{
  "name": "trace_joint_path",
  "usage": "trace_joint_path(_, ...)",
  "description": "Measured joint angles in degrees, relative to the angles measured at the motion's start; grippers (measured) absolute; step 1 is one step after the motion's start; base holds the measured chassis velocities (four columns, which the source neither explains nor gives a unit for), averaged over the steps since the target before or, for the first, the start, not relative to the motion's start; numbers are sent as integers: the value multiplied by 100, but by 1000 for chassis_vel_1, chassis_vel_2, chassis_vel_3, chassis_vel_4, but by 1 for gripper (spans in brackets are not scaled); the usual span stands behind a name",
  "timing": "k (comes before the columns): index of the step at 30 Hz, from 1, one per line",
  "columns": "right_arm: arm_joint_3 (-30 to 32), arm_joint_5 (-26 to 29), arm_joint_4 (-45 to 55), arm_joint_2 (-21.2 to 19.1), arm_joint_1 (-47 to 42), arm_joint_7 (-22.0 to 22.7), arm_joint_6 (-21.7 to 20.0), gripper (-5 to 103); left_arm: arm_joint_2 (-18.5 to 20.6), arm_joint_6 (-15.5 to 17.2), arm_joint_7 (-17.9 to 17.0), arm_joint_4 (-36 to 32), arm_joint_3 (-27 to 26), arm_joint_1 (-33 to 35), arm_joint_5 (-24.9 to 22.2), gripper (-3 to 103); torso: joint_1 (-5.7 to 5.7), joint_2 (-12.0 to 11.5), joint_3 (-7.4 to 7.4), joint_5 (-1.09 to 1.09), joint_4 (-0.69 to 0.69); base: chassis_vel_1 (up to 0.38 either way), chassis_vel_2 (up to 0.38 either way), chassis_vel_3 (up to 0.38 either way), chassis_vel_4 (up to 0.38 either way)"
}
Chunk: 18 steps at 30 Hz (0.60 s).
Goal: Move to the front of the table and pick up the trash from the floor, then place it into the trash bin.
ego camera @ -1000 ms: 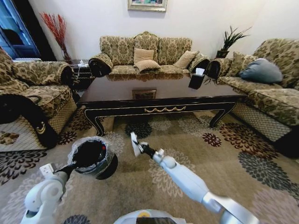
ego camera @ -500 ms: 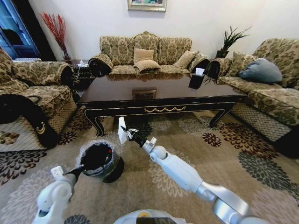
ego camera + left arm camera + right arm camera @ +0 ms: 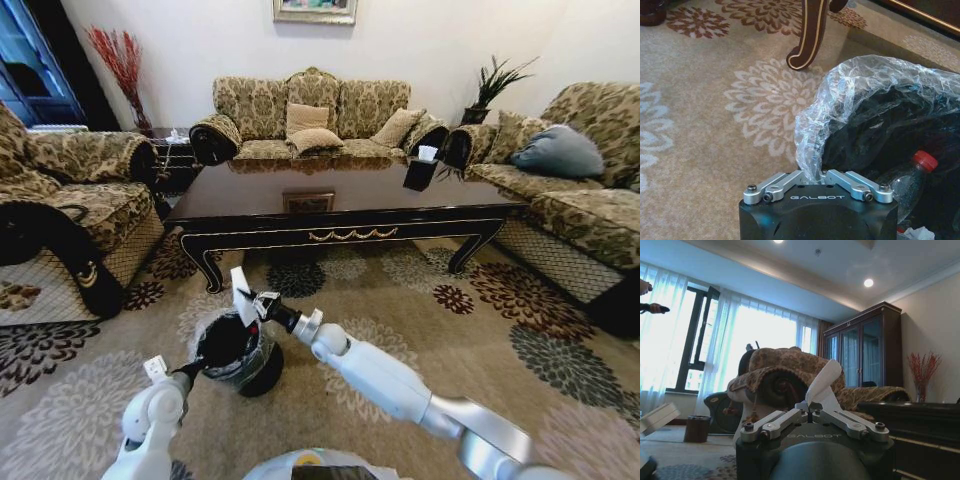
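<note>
1. The coffee table stands at 12 o'clock from the robot, on the carpet.
2. A sofa sits behind the table; an armchair lies at 10 o'clock and another sofa at 2 o'clock.
3. A tissue box rests on the table's far right part.
4. The trash bin stands at 11 o'clock, before the table's front left leg.
5. A plastic bottle lies inside the bin.
6. The right gripper holds a paper napkin over the bin's far rim.
7. The left gripper pinches the bin's liner at the near rim.
</note>
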Motion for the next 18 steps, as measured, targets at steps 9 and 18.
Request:
trace_joint_path(9,-151,-264,-162,43,-171,62,113,-1,-7,0,2,-48,-13,4,-7,2,0,0,0,0,0,0,0,0,0)
trace_joint_path(18,-236,-402,-76,-111,-310,198,161,37,59,0,14,-168,-116,58,-48,2,0,0,0,0,0,0,0,0,0)
